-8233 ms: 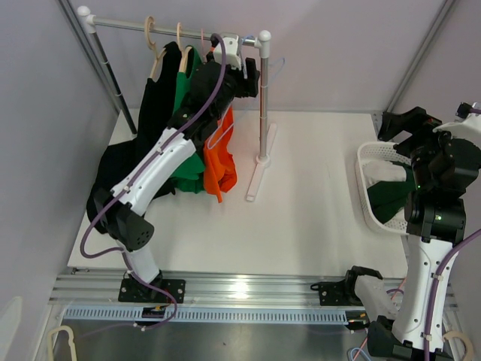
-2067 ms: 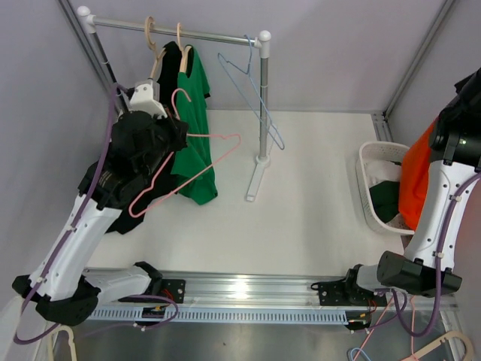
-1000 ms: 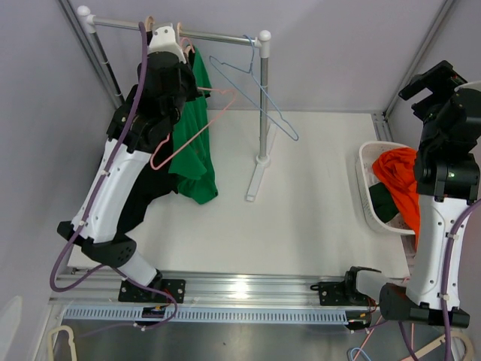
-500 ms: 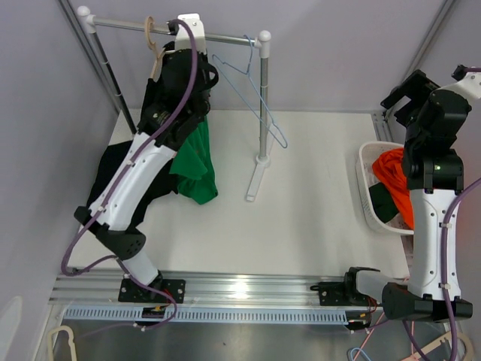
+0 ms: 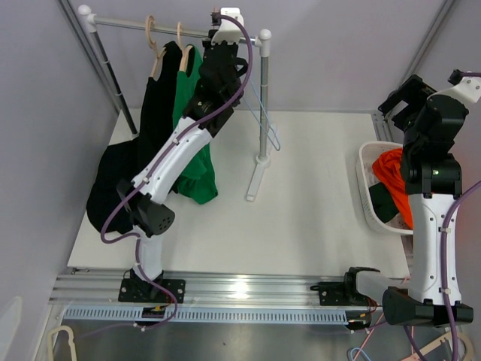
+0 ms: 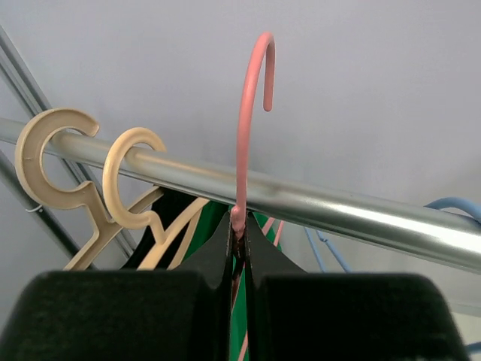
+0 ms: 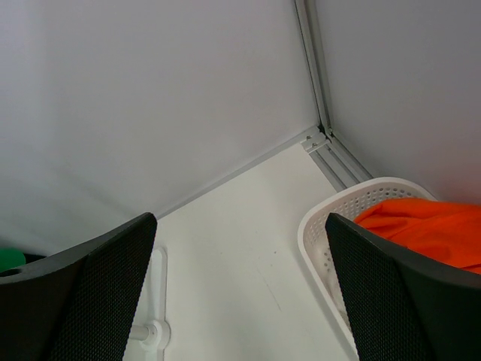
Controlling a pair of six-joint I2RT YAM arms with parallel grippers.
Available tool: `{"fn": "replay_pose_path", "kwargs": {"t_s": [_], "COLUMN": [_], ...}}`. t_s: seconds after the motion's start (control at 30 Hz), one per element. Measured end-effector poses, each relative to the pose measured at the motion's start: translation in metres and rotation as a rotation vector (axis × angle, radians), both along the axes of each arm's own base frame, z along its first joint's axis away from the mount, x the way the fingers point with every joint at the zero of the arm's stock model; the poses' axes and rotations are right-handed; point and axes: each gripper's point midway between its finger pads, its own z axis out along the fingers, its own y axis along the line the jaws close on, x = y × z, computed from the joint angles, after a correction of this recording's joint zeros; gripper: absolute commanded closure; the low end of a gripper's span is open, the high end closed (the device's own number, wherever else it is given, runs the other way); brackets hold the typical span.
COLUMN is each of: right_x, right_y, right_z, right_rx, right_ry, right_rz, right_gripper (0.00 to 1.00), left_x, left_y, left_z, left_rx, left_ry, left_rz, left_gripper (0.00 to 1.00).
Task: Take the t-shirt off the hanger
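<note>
Ideally the left tool [image 6: 239, 229], pinching the pink hanger [image 6: 241, 150], lowers its hook [image 6: 261, 64] squarely onto the rail [image 6: 353, 210]; the right tool [image 7: 240, 256] hangs spread.

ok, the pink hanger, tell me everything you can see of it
The pink hanger looks like thin coated wire, smooth and glossy. Its neck is pinched in the shut left gripper, held upright. The open hook rises above the rail, stem crossing in front of it, not hooked on. Its arms are mostly hidden below the gripper.
</note>
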Motion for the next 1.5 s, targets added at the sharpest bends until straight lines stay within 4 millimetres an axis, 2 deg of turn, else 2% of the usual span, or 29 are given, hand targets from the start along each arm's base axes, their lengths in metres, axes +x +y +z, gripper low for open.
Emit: {"fn": "replay_pose_path", "kwargs": {"t_s": [0.23,0.47,0.63,0.77,0.83,0.93,1.1,1.33,1.5], "right_x": [-0.002,-0.011,-0.018,-0.021,-0.021,-0.021,-0.023,-0.025,-0.024], "right_y": [0.000,0.002,0.002,0.004,0.005,0.006,0.006,0.008,0.010], "right_z": [-0.004,-0.001,0.006,0.008,0.007,0.004,0.001,0.003,0.002], "right_rx": [-0.007,-0.008,-0.009,-0.009,-0.009,-0.008,-0.008,-0.007,-0.007], "right_ry": [0.008,-0.007,-0.028,-0.036,-0.034,-0.028,-0.025,-0.032,-0.029], "right_rz": [0.003,0.006,0.007,0.015,0.020,0.027,0.028,0.037,0.040], "right_gripper": [0.00,0.00,0.01,0.01,0.01,0.00,0.01,0.00,0.00], "left_x": [0.002,0.009,0.010,0.012,0.014,0.016,0.016,0.000,-0.003], "left_y": [-0.012,-0.031,-0.038,-0.043,-0.043,-0.046,-0.040,-0.017,-0.004], "left_z": [0.003,-0.027,-0.039,-0.053,-0.060,-0.062,-0.063,-0.063,-0.056], "left_rx": [-0.049,-0.072,-0.088,-0.096,-0.099,-0.118,-0.144,-0.171,-0.209], "left_ry": [-0.011,0.065,0.100,0.130,0.142,0.144,0.149,0.141,0.124], "left_rz": [-0.071,-0.157,-0.187,-0.202,-0.204,-0.223,-0.227,-0.217,-0.224], "left_gripper": [0.99,0.99,0.99,0.94,0.99,0.99,0.99,0.99,0.99]}}
